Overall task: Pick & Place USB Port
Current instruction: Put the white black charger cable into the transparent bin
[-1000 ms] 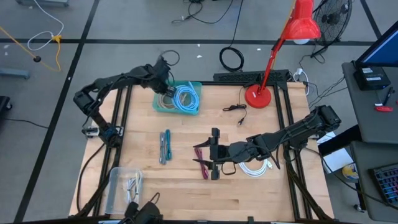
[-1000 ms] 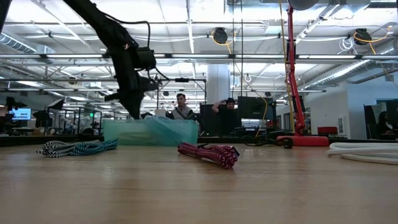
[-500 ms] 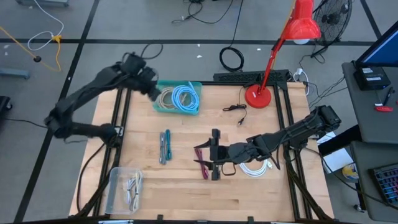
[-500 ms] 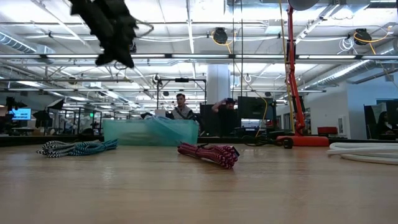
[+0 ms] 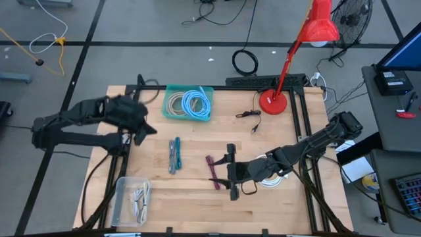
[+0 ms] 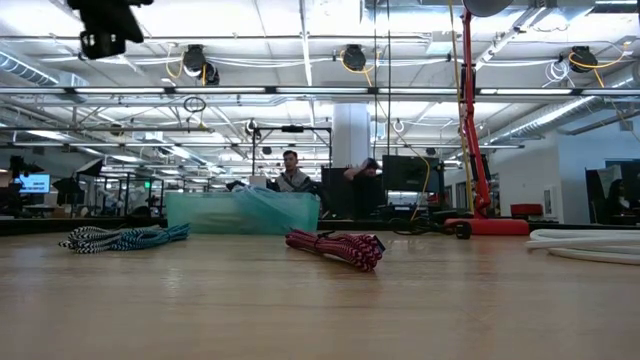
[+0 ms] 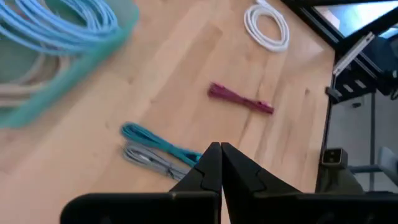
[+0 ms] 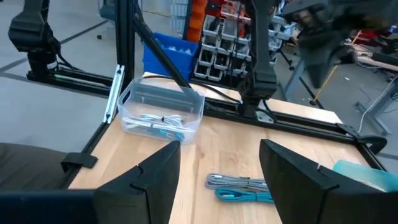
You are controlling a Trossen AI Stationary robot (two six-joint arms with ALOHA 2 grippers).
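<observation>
The light wooden table point(image 5: 197, 204) carries everything, and the two dark arms are the largest things over it. The left gripper point(image 5: 139, 128) hangs above the table's left side, well clear of the surface, its fingers point(image 7: 211, 168) pressed together with nothing between them. The right gripper point(image 5: 232, 172) hangs high over the table's middle, its fingers point(image 8: 298, 174) spread wide and empty, well higher than the magenta braided cable bundle point(image 5: 213, 172), which lies flat on the wood and touches neither finger. At the table's far edge the teal plastic bin point(image 5: 189, 103) holds a coiled light-blue cable point(image 5: 197, 103) and a coiled beige cable point(image 5: 174, 104). The red desk lamp point(image 5: 273, 102) stands at the far right corner. The white coiled cable point(image 5: 271, 178) lies partly under the right arm. The clear plastic box point(image 5: 132, 199) with small cables inside sits at the near left corner. The teal braided cable bundle point(image 5: 177, 153) and the grey braided cable bundle point(image 5: 171, 157) lie side by side between the bin and the clear box. Since a second ago the left gripper has left the teal bin, risen and swung out to the left, its fingers staying closed; the right gripper has slid slightly toward the near edge, its spread unchanged.
</observation>
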